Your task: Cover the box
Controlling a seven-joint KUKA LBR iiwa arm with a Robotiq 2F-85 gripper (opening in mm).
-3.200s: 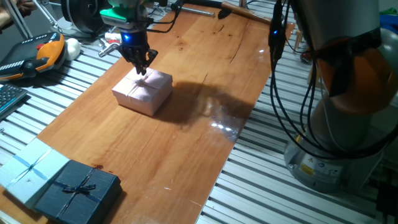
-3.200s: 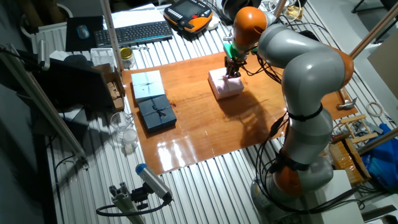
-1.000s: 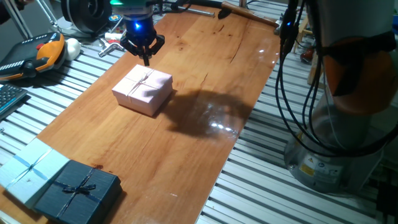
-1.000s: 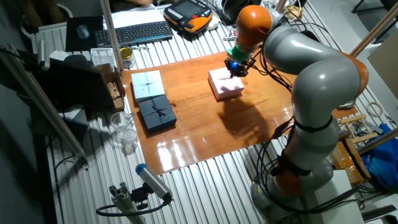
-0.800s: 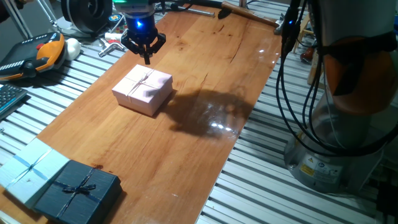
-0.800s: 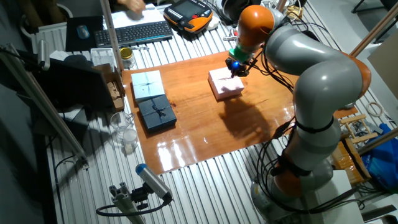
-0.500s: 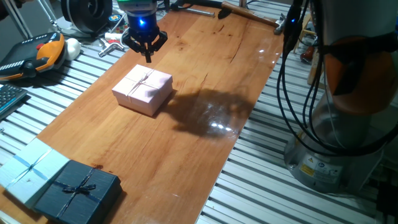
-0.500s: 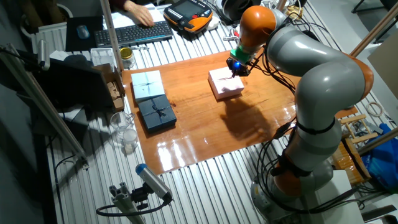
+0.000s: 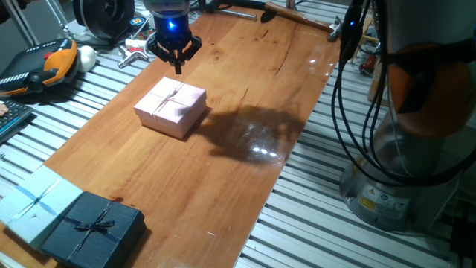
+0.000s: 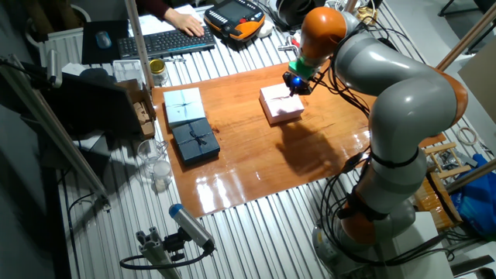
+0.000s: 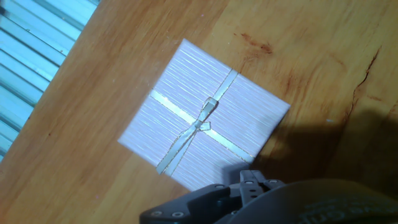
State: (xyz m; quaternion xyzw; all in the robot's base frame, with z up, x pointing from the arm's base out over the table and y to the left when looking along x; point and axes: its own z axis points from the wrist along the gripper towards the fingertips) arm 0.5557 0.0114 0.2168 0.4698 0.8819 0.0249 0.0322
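Item: small square pale-pink cardboard gift box (image 9: 171,109) with lid on and a thin pale ribbon bow (image 11: 198,127) across the top.
Location: on the wooden desk (image 9: 223,171), towards its far end, lid seated square, task judged complete.
Handling: probably light and thin-walled, would dent if squeezed; smooth paper sides may slip; best held across two opposite side walls of the lid, clear of the bow.
Gripper: black two-finger gripper (image 9: 177,65) hangs above and just beyond the box, holding nothing; the tips look drawn near together, exact gap cannot be told.
Fixed views: show the gripper clear of the lid, plus a dark navy box with bow (image 9: 93,225) and a light blue ribboned box (image 10: 183,105) side by side.
Hand view: shows ribbon detail and lid alignment only.
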